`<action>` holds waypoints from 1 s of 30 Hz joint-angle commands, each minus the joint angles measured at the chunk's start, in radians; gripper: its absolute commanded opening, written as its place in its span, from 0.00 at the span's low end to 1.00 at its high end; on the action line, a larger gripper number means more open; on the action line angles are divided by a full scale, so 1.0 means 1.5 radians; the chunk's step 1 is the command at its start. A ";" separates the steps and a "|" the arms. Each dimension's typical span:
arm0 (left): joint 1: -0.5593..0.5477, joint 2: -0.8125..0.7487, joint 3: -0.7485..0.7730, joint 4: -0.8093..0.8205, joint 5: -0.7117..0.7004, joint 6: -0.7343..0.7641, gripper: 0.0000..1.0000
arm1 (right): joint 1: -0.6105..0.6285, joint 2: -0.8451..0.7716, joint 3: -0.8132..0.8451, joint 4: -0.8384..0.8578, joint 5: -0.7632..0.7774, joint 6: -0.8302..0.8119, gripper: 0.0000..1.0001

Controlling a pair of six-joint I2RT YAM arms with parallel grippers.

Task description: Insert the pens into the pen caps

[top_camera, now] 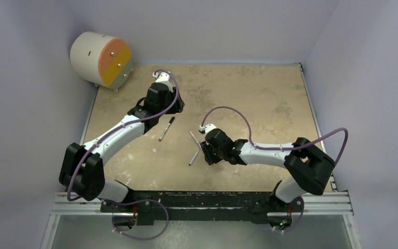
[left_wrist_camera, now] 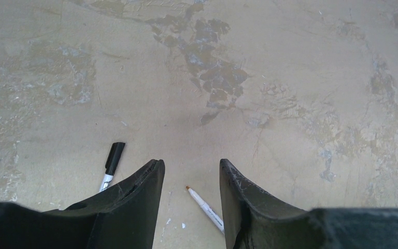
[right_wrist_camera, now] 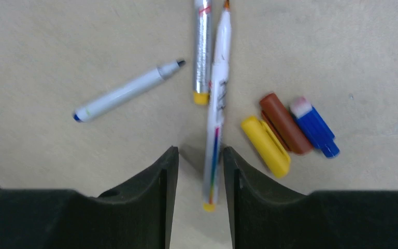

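In the right wrist view a white pen [right_wrist_camera: 215, 119] with an orange tip and a yellow end lies on the table between the fingers of my open right gripper [right_wrist_camera: 200, 151], close to the right finger. Beside it lie a silvery pen [right_wrist_camera: 202, 49] and a white pen [right_wrist_camera: 127, 92] with a dark tip. The yellow cap [right_wrist_camera: 266, 146], the red-brown cap [right_wrist_camera: 285, 123] and the blue cap [right_wrist_camera: 314, 127] lie together just right of the gripper. My left gripper [left_wrist_camera: 192, 163] hangs open and empty above the table; below it lie a pen wearing the black cap [left_wrist_camera: 112, 165] and an orange-tipped pen [left_wrist_camera: 204, 207].
A round cream drum [top_camera: 101, 58] with an orange and yellow face sits at the far left corner. Grey walls close the table [top_camera: 259, 98] on three sides. The right gripper [top_camera: 205, 150] is low at mid-table, the left gripper [top_camera: 172, 105] farther back.
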 commanded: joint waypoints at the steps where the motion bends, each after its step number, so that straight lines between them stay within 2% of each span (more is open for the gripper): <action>1: 0.003 -0.018 -0.002 0.024 0.010 0.002 0.44 | 0.016 0.045 0.032 -0.008 0.035 0.025 0.40; 3: 0.003 -0.020 -0.002 0.023 0.011 0.001 0.44 | 0.020 0.061 0.041 -0.018 0.049 0.034 0.38; 5: 0.003 -0.022 -0.003 0.021 0.012 0.000 0.45 | 0.021 0.070 0.047 -0.026 0.058 0.045 0.30; 11: 0.003 -0.036 0.000 0.017 0.008 0.001 0.45 | 0.021 0.039 0.064 -0.074 0.067 0.080 0.00; 17: 0.003 -0.045 0.001 0.026 0.033 -0.013 0.45 | 0.021 -0.056 0.085 -0.096 0.087 0.067 0.00; 19: 0.003 -0.058 -0.011 0.065 0.060 -0.023 0.45 | 0.020 -0.090 0.094 -0.094 0.093 0.061 0.00; 24: 0.006 -0.117 -0.107 0.282 0.204 -0.092 0.46 | -0.017 -0.211 0.095 -0.014 0.051 0.043 0.00; 27: 0.006 -0.143 -0.182 0.508 0.284 -0.192 0.47 | -0.051 -0.290 0.066 0.109 -0.013 0.028 0.00; 30: 0.006 -0.149 -0.243 0.723 0.288 -0.302 0.47 | -0.087 -0.328 0.052 0.194 -0.072 0.027 0.00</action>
